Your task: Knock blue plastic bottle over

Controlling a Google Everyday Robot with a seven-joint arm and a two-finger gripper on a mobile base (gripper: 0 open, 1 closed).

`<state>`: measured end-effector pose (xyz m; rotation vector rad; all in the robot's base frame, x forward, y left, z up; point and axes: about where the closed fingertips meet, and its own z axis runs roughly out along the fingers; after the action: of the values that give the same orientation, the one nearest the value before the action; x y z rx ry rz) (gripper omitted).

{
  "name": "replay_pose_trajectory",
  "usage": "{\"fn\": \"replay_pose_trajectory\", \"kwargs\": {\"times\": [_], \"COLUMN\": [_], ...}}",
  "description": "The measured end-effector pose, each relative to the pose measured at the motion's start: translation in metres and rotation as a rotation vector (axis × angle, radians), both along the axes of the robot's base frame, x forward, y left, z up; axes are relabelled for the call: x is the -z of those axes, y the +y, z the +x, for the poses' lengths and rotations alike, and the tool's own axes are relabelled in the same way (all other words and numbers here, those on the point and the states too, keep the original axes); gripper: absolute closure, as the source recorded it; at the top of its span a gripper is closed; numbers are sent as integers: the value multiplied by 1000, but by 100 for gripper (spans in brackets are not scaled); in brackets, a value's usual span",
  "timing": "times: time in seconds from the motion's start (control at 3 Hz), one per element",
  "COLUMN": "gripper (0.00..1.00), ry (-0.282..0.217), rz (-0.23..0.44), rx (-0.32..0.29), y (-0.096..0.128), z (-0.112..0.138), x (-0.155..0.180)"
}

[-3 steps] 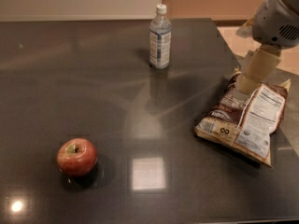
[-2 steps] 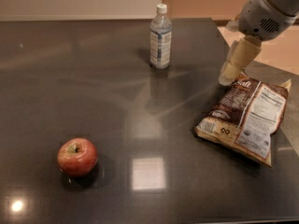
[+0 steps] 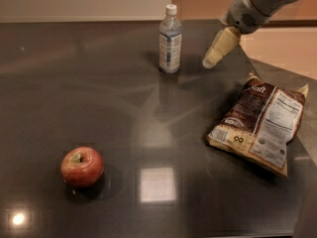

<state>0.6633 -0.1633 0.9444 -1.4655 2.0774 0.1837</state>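
Observation:
The blue plastic bottle [image 3: 170,40] stands upright at the far middle of the dark table [image 3: 99,93]. It is clear, with a white cap and a blue-and-white label. My gripper [image 3: 209,62] comes in from the upper right on a grey arm. Its cream fingers are wide open, pointing down and left. The tip is to the right of the bottle, well above the height of its base, and apart from it.
A brown and white snack bag [image 3: 260,121] lies at the right of the table. A red apple [image 3: 81,166] sits at the near left. The table's right edge runs close behind the bag.
My gripper has moved left and away from the snack bag, toward the bottle. The bottle, the apple and the bag have not moved.

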Motion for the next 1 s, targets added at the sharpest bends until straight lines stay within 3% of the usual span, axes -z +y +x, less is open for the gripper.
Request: {"fn": "replay_pose_trajectory", "kwargs": {"times": [0.33, 1.0], "gripper": [0, 0], "ry": [-25, -36], "rz": [70, 193], "rx": [12, 5], "y": [23, 74], "z": [36, 71], "x": [6, 16]}}
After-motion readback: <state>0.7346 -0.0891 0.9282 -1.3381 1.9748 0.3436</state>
